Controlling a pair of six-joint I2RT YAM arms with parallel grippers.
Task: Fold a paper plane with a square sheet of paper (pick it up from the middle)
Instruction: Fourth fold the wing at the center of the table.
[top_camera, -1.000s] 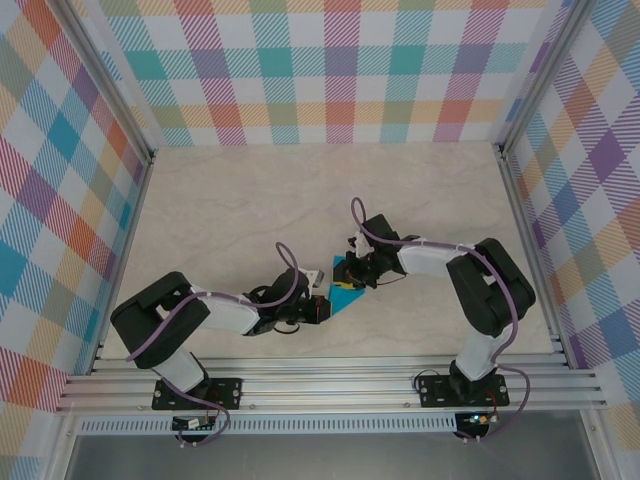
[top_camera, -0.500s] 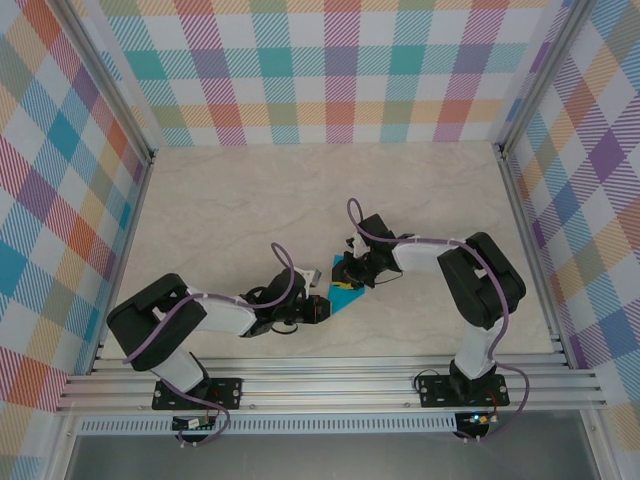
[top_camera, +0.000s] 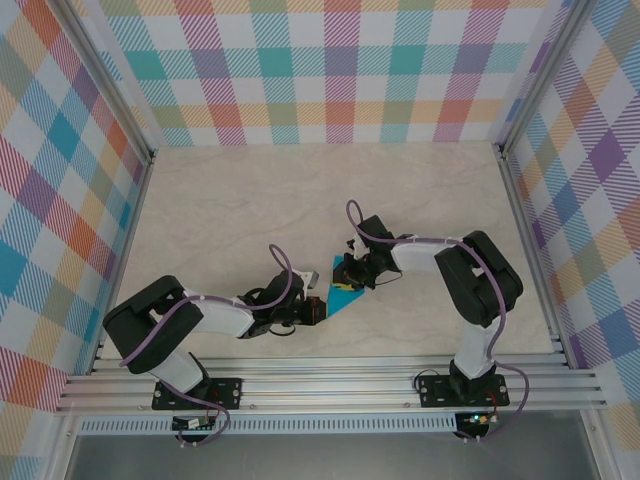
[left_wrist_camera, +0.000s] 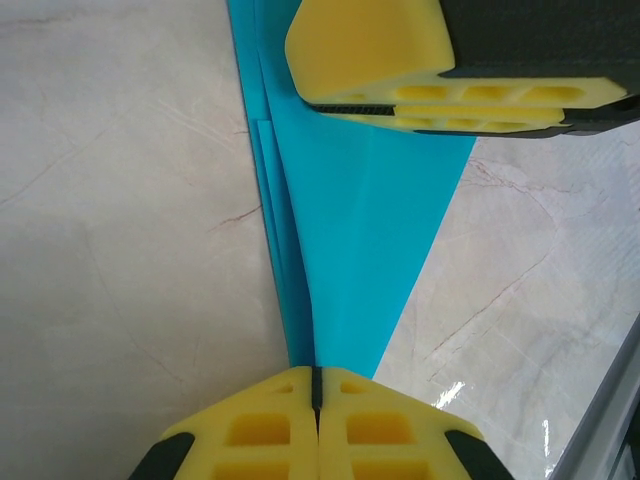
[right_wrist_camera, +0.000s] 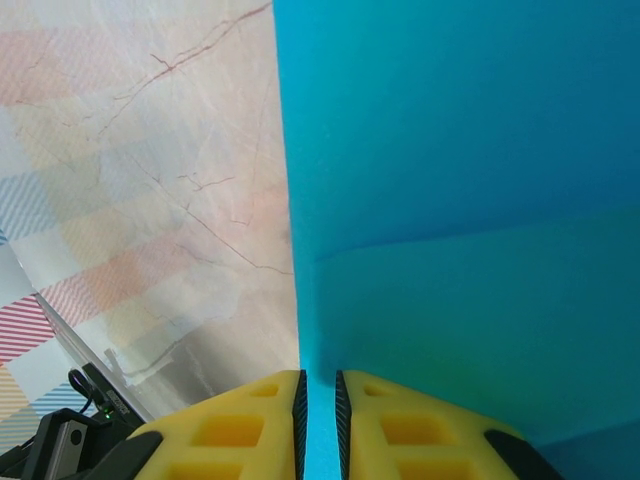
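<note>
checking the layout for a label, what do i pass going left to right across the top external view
left arm → left hand → teal paper → right arm

Tabletop (top_camera: 250, 210): beige, marble-veined, with a faint sheen. Walls (top_camera: 330, 70) at 9, 12 and 3 o'clock carry a pastel plaid in teal, orange, pink and purple, joined at the far corners by aluminium posts (top_camera: 100, 75). Slotted aluminium rails (top_camera: 330, 385) run along the 6 o'clock edge.
</note>
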